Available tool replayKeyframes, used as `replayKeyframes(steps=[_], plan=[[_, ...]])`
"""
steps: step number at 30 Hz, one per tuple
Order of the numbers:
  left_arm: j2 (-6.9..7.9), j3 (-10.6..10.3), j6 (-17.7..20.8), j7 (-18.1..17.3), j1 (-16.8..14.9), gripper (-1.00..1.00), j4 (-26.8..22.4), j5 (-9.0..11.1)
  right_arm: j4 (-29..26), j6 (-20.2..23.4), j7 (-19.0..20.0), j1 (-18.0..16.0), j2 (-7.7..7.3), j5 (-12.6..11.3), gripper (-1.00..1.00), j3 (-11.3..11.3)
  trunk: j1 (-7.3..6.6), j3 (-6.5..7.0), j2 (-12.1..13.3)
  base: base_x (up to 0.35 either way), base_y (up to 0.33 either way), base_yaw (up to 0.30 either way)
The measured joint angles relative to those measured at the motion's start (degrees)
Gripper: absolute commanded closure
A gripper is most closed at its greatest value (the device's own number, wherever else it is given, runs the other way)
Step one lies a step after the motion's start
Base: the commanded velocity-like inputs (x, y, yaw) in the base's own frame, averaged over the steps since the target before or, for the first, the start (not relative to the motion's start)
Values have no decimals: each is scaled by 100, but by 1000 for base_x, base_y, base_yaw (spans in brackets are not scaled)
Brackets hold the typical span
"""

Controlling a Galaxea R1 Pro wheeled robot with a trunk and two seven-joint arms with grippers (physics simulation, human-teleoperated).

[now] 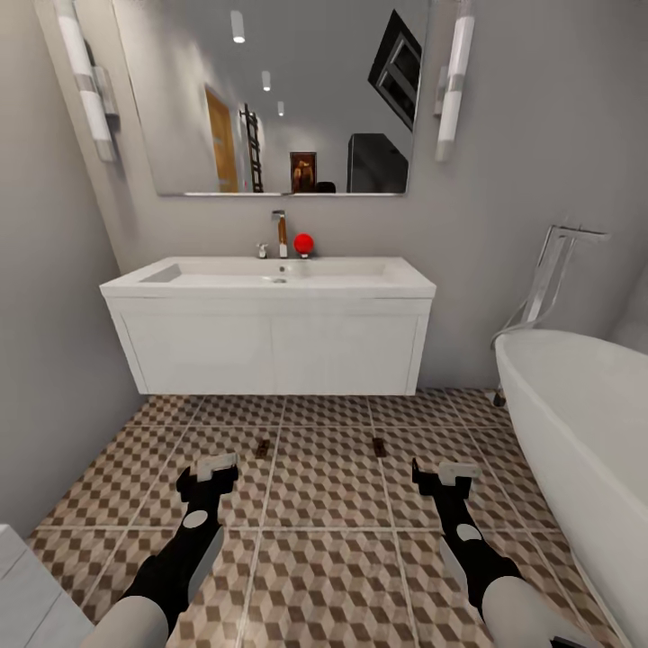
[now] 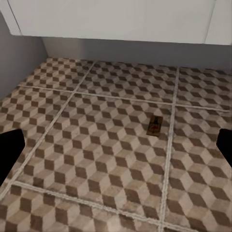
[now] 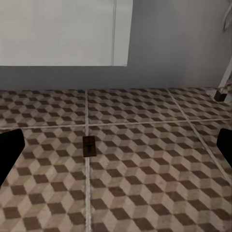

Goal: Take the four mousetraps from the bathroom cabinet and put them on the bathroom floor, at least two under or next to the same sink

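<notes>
Mousetraps: two lie flat on the bathroom floor point(image 1: 324, 540), in front of the white vanity sink point(image 1: 270, 292); left mousetrap point(image 1: 263, 447), right mousetrap point(image 1: 379, 445), well apart.
Left pincer point(image 1: 216, 466): low over the tiles, near the left trap, fingers spread wide, holding nothing.
Right pincer point(image 1: 445, 470): near the right trap, also wide and empty.
Bathtub point(image 1: 585, 414): white, at right.

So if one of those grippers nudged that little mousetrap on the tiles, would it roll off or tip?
Probably neither. The mousetrap is a small flat board lying flush on the bathroom floor, so a nudge would likely just slide it. It looks stiff and light. Being so thin, it may be awkward to pinch up.
</notes>
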Motion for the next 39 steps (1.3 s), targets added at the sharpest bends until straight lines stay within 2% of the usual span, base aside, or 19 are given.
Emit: replayKeyframes(steps=[9, 39], plan=[[-31, -1, 0, 0, 0, -100, -2, 0, 0, 0, 0, 0, 0, 0, -100, 0, -198, 162, 361, 0, 0, 0], [31, 30, 4, -120, -1, -100, 92, 9, 9, 0, -1, 0, 0, -9, -100, 5, -857, 700, 1564, 0, 0, 0]])
